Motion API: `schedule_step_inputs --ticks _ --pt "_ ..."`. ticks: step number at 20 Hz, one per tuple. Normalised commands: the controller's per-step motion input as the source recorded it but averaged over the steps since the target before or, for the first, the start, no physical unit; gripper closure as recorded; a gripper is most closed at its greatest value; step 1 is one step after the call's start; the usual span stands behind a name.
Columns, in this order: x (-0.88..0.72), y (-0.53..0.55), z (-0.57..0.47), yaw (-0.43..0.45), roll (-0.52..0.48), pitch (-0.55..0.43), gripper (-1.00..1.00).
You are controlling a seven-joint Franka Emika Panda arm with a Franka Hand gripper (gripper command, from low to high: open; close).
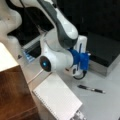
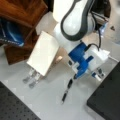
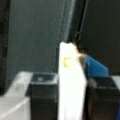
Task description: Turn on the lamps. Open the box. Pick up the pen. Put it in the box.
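The box (image 1: 102,50) lies at a front view's right, black lid down over silvery sides, and shows as a dark slab (image 2: 106,100) at a front view's bottom right. My gripper (image 1: 79,73) (image 2: 98,73) is against the box's near end. In the wrist view the gripper (image 3: 71,85) has its black fingers (image 3: 42,97) pressed on a white tag (image 3: 71,75). The pen (image 1: 91,89) (image 2: 67,90), slim and black, lies on the grey table in front of the box, apart from the gripper. One lamp's cream shade (image 1: 6,58) shows partly at a front view's left.
A white slanted panel (image 1: 57,97) (image 2: 43,52) with metal parts at its end lies beside the arm. A brown wooden block (image 1: 13,95) (image 2: 22,11) stands behind it. A black perforated mat (image 2: 15,107) fills a front view's bottom left.
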Motion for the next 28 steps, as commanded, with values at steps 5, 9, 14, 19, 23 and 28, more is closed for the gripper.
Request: schedule_step_inputs --ticks 5,9,14,19,23,28 --pt "-0.05 0.07 0.22 -0.112 0.104 0.051 1.00" --pt "-0.09 0.15 0.37 -0.100 0.031 0.100 1.00" --pt "-0.16 0.21 0.44 -0.049 -0.037 0.090 1.00" --pt "-0.19 0.19 0.24 -0.018 -0.088 0.074 1.00" --pt "-0.19 0.19 0.27 0.041 -0.199 0.084 1.00" --pt "-0.17 0.21 0.41 0.068 -0.230 0.102 1.00"
